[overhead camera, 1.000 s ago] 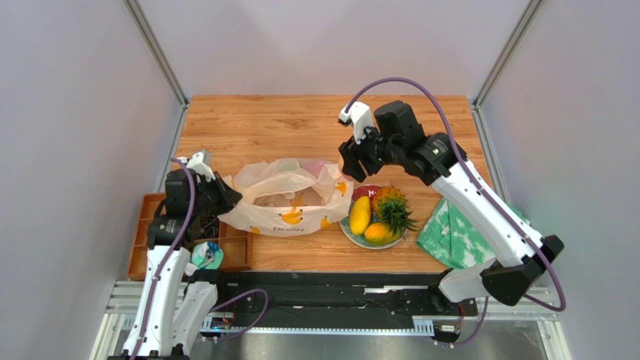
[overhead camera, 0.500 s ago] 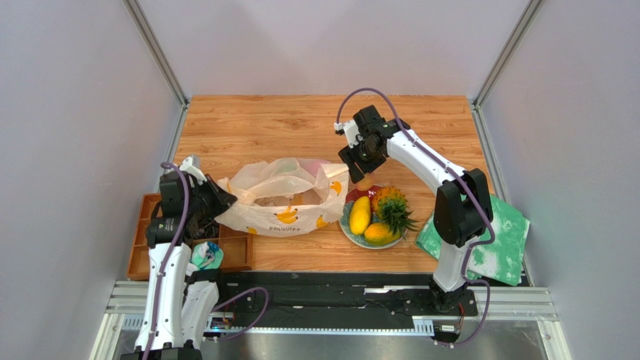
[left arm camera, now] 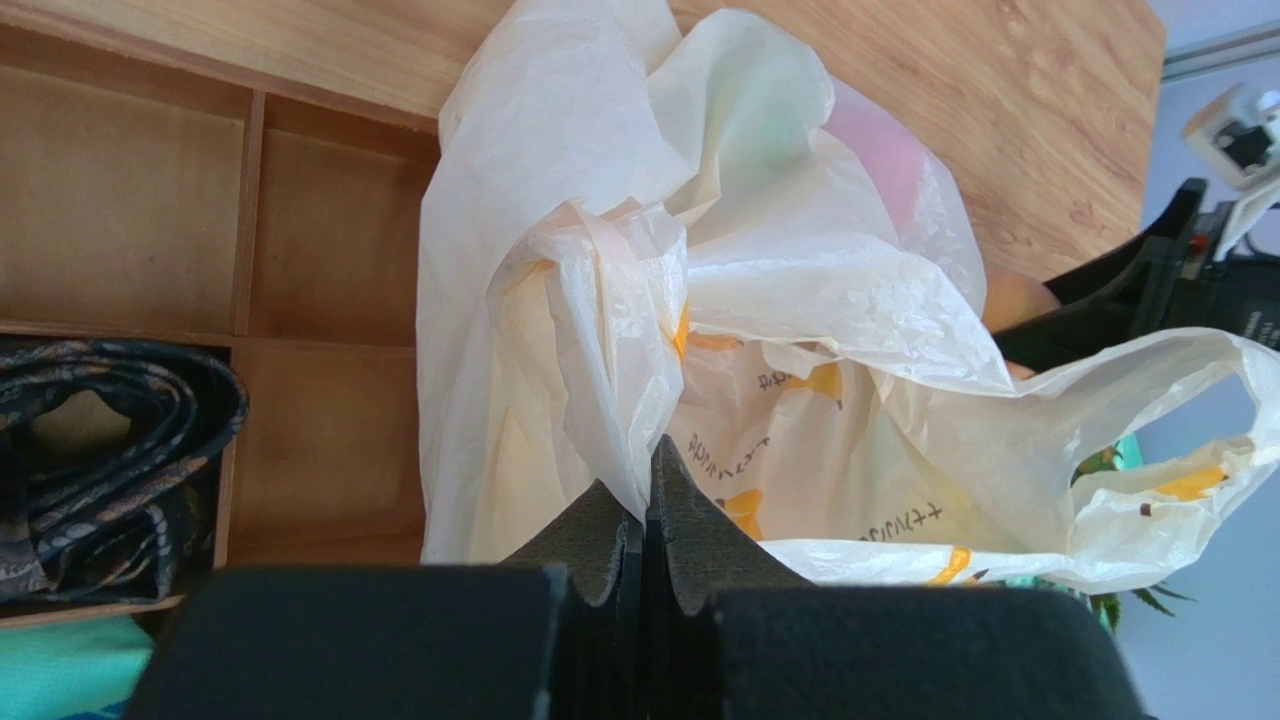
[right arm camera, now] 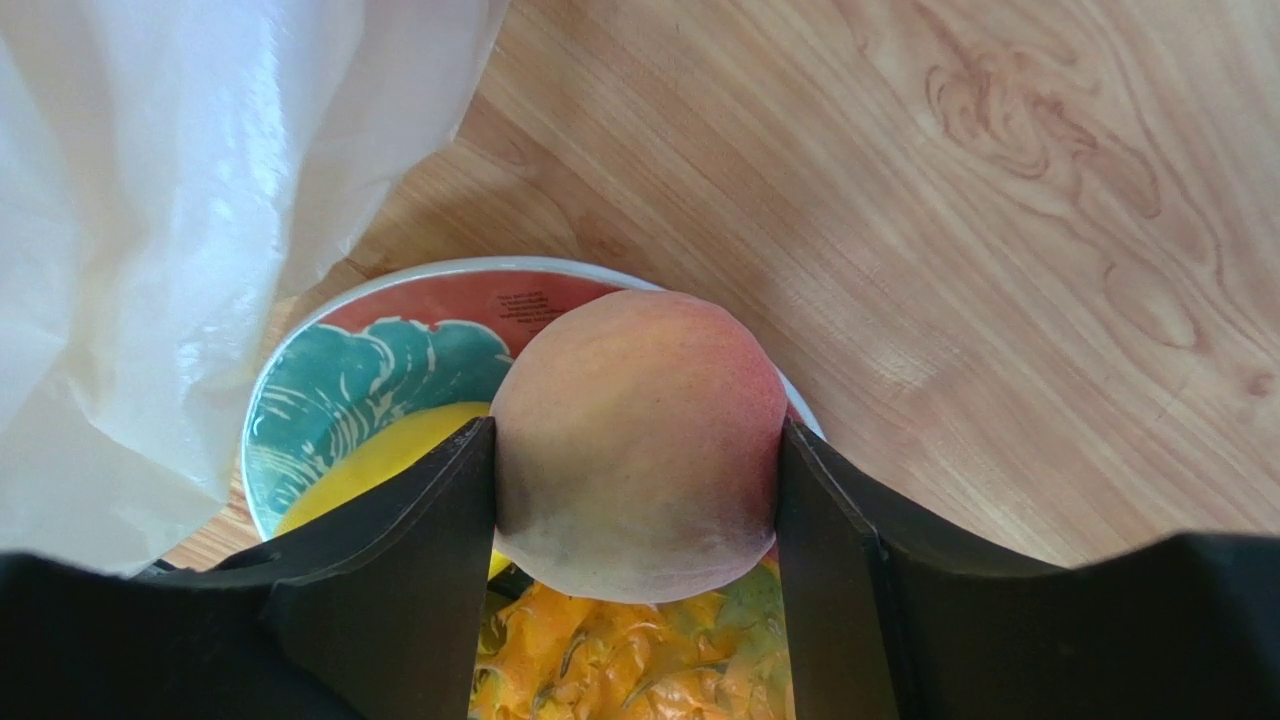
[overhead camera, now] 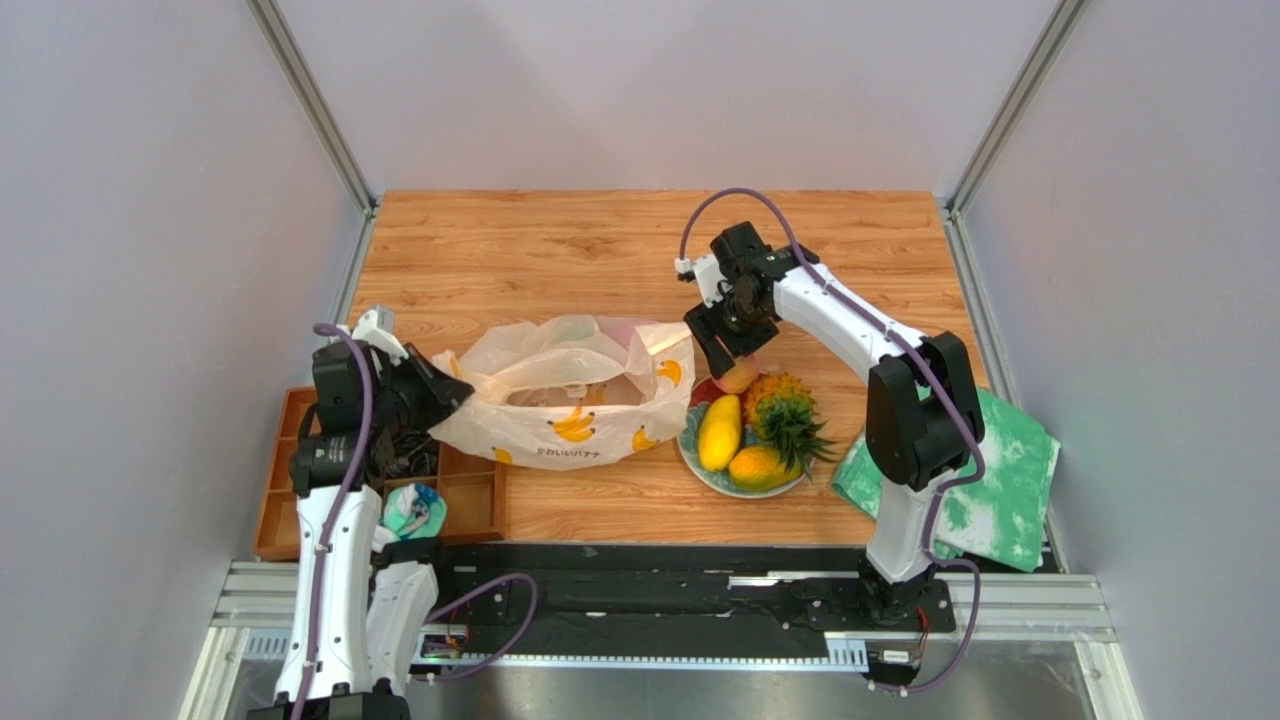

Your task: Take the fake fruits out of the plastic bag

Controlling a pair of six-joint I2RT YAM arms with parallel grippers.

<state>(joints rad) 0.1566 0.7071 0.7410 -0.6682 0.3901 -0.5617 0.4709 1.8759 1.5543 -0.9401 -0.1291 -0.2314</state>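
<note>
The white plastic bag [overhead camera: 564, 398] printed with bananas lies open at the table's middle; it also fills the left wrist view [left arm camera: 721, 300]. My left gripper [overhead camera: 436, 393] is shut on the bag's left edge [left arm camera: 649, 450]. My right gripper [overhead camera: 724, 353] is shut on a pink-orange peach [right arm camera: 639, 443] and holds it over the far edge of a patterned plate [overhead camera: 699, 458], whose rim shows in the right wrist view [right arm camera: 376, 360]. On the plate lie two yellow-orange mangoes [overhead camera: 721, 431], [overhead camera: 762, 467] and a leafy pineapple [overhead camera: 786, 413]. Pink and green shapes show through the bag [left arm camera: 887, 158].
A wooden compartment tray [overhead camera: 286, 480] sits at the front left, holding a dark coiled strap [left arm camera: 105, 450] and a teal item [overhead camera: 413, 513]. A green-and-white cloth [overhead camera: 977, 480] lies at the front right.
My right gripper has come down and nearer with the peach, from above the bag's right end to just over the plate's far edge. The left gripper has shifted slightly left, still gripping the bag.
</note>
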